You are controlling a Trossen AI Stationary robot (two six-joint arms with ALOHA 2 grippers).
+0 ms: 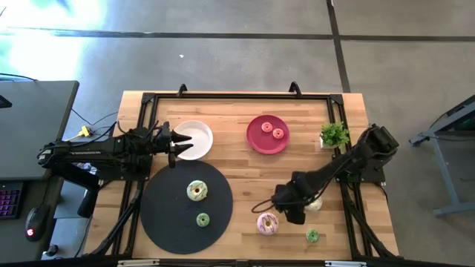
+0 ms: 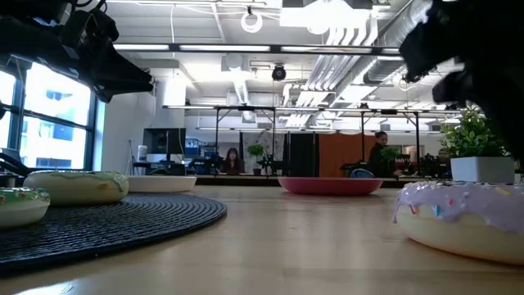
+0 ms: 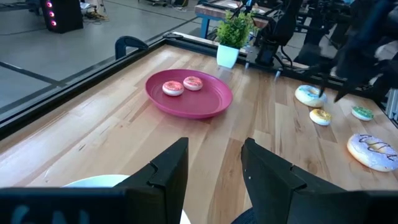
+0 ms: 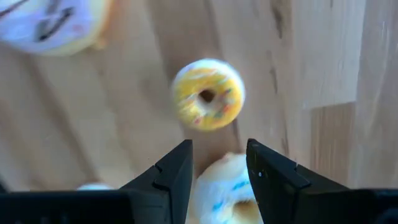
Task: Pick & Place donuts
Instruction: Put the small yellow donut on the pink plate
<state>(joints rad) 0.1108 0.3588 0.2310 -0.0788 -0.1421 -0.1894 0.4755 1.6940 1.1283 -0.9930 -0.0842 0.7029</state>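
My right gripper (image 4: 219,152) is open and points down. Its fingers are above a white-iced donut (image 4: 221,186), just short of a tiny yellow donut (image 4: 208,93). A pink-iced donut (image 1: 267,222) and a tiny green donut (image 1: 312,236) lie close by on the wood. A cream donut (image 1: 197,190) and a green donut (image 1: 202,219) lie on the black mat (image 1: 159,215). Two small donuts (image 3: 173,88) (image 3: 193,82) rest in the red plate (image 1: 256,141). My left gripper (image 3: 214,149) is open and hovers over the white plate (image 1: 200,133). My right gripper moves above the white-iced donut (image 4: 230,180) with nothing between its fingers. The donut lies flat on the table. The fingers do not touch it.
A small potted plant (image 1: 334,135) stands at the table's far right corner, behind my right arm. Black frame rails run along the table's edges. Bare wood lies between the mat and the red plate.
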